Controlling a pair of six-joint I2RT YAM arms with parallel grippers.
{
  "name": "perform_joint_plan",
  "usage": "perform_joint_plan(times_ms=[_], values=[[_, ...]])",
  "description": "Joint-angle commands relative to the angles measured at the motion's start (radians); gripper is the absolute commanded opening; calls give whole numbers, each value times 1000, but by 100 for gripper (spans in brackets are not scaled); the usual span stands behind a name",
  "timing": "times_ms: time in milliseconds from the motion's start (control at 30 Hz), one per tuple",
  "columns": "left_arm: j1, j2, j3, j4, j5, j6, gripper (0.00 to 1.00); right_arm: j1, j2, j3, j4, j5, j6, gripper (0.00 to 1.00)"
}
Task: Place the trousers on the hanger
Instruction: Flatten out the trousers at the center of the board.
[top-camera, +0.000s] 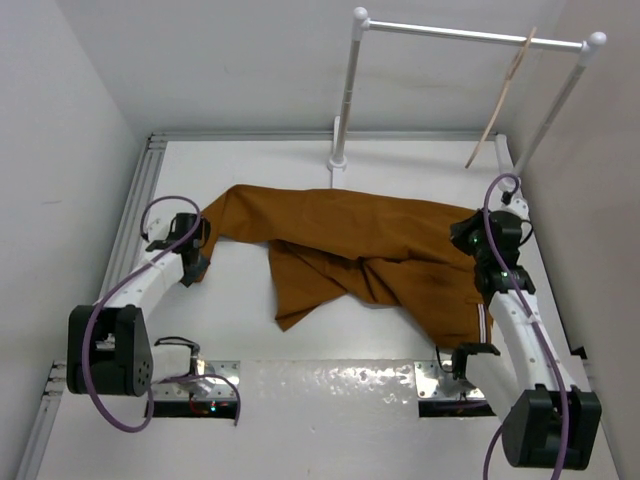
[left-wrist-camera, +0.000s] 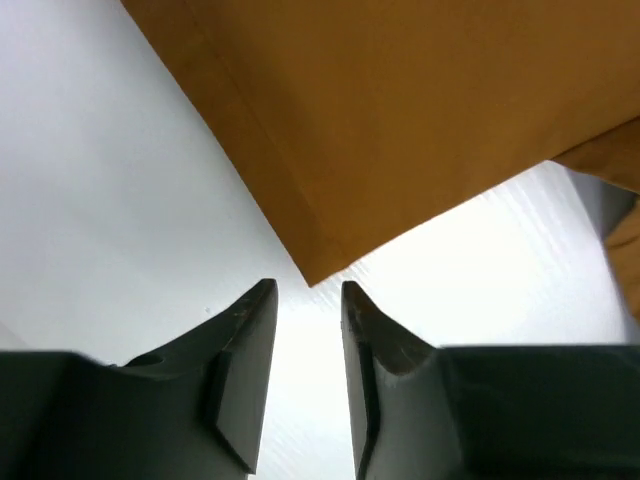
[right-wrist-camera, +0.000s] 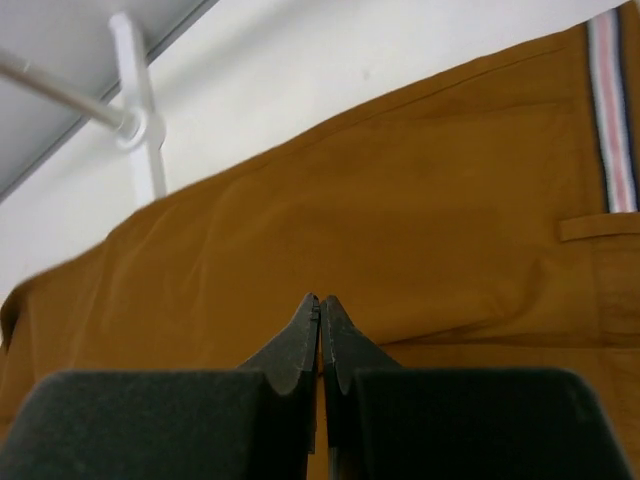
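Observation:
The rust-brown trousers (top-camera: 370, 255) lie crumpled across the table, with a leg end at the left and the striped waistband trim (right-wrist-camera: 611, 110) at the right. The pale beige hanger (top-camera: 502, 98) hangs on the white rail at the back right, away from both arms. My left gripper (top-camera: 198, 242) is open, and a corner of the trouser leg hem (left-wrist-camera: 318, 268) lies just ahead of its fingertips (left-wrist-camera: 262, 296), not between them. My right gripper (top-camera: 470, 238) is over the waist end. Its jaws are pressed together above the cloth (right-wrist-camera: 300, 210), with nothing seen between them.
The white clothes rail (top-camera: 470, 34) stands on a post (top-camera: 345, 100) at the back of the table, and it also shows in the right wrist view (right-wrist-camera: 135, 110). White walls close in on the left, back and right. Metal mounting plates (top-camera: 440, 380) lie at the near edge.

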Motion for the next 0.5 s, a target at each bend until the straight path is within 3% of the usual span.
perform_joint_plan(times_ms=[0, 100, 233, 467], values=[[-1, -62, 23, 19, -17, -142, 37, 27, -12, 34, -3, -108, -40, 1], [0, -71, -12, 29, -26, -111, 49, 37, 4, 38, -11, -128, -47, 1], [14, -13, -37, 98, -23, -29, 50, 50, -10, 32, 6, -148, -50, 1], [14, 79, -93, 223, 80, -52, 37, 96, -2, 44, -11, -152, -82, 2]])
